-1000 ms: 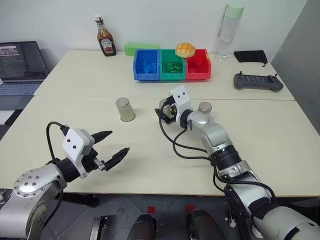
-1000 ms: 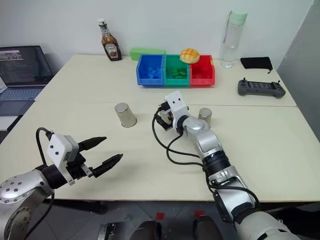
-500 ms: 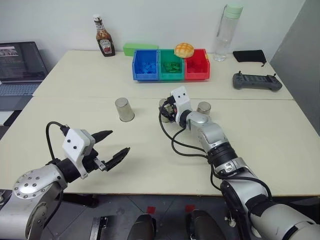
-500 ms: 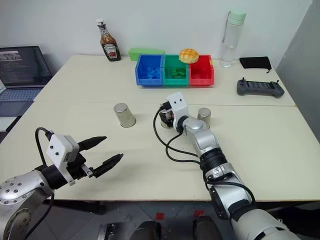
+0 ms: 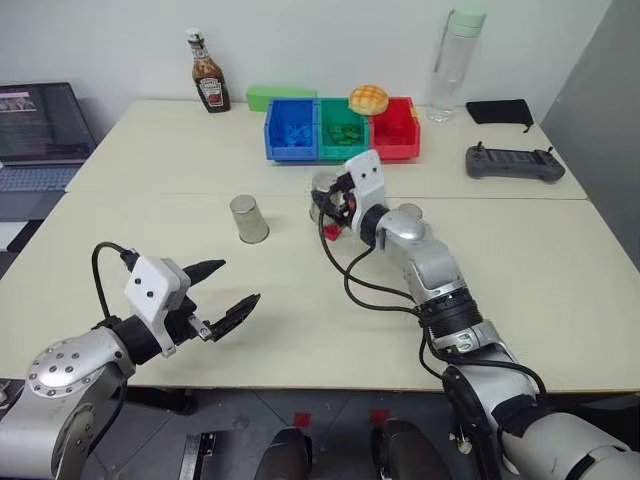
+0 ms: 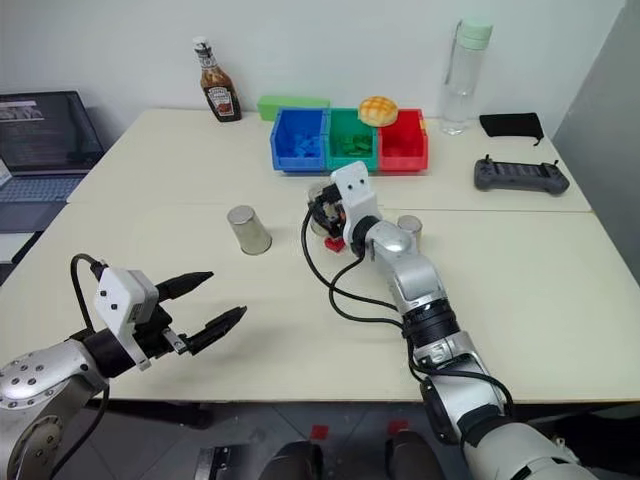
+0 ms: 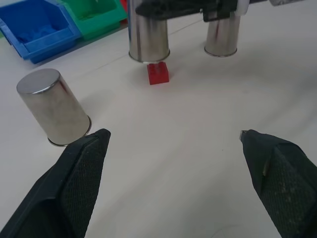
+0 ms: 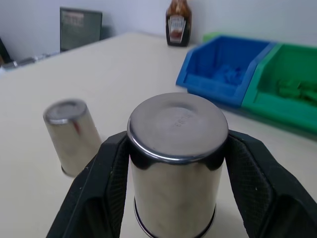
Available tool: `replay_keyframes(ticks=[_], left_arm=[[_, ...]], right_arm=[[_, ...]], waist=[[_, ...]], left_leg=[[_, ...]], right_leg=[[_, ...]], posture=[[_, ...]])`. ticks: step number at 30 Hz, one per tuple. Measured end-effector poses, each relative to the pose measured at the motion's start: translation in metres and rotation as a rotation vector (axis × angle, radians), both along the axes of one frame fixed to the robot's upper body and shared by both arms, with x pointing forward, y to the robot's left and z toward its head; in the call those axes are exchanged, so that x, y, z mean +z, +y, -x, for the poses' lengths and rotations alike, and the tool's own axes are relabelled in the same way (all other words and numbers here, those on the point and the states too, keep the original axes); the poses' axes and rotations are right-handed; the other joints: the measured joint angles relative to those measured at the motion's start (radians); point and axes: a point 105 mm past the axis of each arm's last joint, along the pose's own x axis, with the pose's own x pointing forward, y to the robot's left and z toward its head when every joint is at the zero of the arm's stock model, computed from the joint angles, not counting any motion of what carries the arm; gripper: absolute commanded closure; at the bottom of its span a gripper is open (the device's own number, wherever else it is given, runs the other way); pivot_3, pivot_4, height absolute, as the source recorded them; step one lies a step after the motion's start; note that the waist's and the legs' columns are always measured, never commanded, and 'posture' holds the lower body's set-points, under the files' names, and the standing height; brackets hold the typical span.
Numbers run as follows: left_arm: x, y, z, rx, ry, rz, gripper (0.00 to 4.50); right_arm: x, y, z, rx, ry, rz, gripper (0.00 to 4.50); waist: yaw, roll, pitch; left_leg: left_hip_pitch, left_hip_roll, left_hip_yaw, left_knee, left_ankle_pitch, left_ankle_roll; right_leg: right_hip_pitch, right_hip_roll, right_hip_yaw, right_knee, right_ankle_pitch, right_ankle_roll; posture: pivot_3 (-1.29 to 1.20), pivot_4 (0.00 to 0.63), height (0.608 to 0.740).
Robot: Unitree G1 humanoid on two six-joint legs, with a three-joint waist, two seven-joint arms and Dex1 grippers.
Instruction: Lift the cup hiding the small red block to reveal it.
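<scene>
Right tool (image 8: 176, 163) clamps the middle steel cup (image 7: 148, 32) clear of the worktop (image 5: 300, 290) — small red block (image 7: 158, 73) bared beneath, at six o'clock of its rim; left tool (image 5: 222, 295) spread wide, holding nothing

light: bright, even, indoor | shadows: soft, faint | focus: wrist views blurred at the edges

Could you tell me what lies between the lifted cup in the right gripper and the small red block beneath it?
Nothing: in the left wrist view the cup, held by the right gripper, hangs just above the small red block, with bare table around it.
</scene>
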Motion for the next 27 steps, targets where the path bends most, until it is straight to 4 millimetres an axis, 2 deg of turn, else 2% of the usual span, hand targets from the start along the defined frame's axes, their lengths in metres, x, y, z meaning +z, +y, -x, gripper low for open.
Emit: replay_keyframes(ticks=[3, 5, 10, 19, 27], left_arm=[[0.0, -0.001, 0.0, -0.006, 0.0, 0.001, 0.0], [0.0, -0.002, 0.0, -0.009, 0.001, 0.002, 0.0], [-0.002, -0.003, -0.001, -0.014, 0.007, 0.005, 0.0], [0.0, -0.004, -0.002, -0.019, 0.0, 0.006, 0.0], [0.0, -0.004, -0.003, -0.019, 0.0, 0.006, 0.0]], right_arm=[[0.012, -0.013, 0.005, -0.032, -0.044, -0.001, 1.98], [0.006, -0.024, 0.007, -0.06, -0.032, 0.022, 1.98], [-0.025, -0.051, 0.015, -0.126, 0.071, 0.092, 1.98], [-0.053, -0.064, 0.031, -0.146, 0.181, 0.126, 1.98], [-0.064, -0.055, 0.037, -0.12, 0.221, 0.11, 1.98]], waist=[[0.003, 0.0, 0.0], [0.004, 0.0, 0.0], [0.004, 0.0, 0.0], [0.001, 0.0, 0.0], [0.002, 0.0, 0.0]], left_leg=[[0.0, 0.0, 0.0, 0.0, 0.0, 0.0], [0.0, 0.0, 0.0, 0.0, 0.0, 0.0], [-0.001, 0.0, 0.0, 0.0, 0.0, 0.0], [0.0, 0.0, 0.0, 0.0, 0.0, 0.0], [0.0, 0.0, 0.0, 0.0, 0.0, 0.0]], right_leg=[[0.0, 0.0, 0.0, 0.0, 0.0, 0.0], [0.0, 0.0, 0.0, 0.0, 0.0, 0.0], [0.0, -0.001, 0.0, 0.0, 0.0, 0.0], [0.0, 0.0, 0.0, 0.0, 0.0, 0.0], [0.0, 0.0, 0.0, 0.0, 0.0, 0.0]], posture=[[0.0, 0.15, 0.74], [0.0, 0.15, 0.74], [0.0, 0.15, 0.74], [0.0, 0.15, 0.74], [0.0, 0.15, 0.74]])
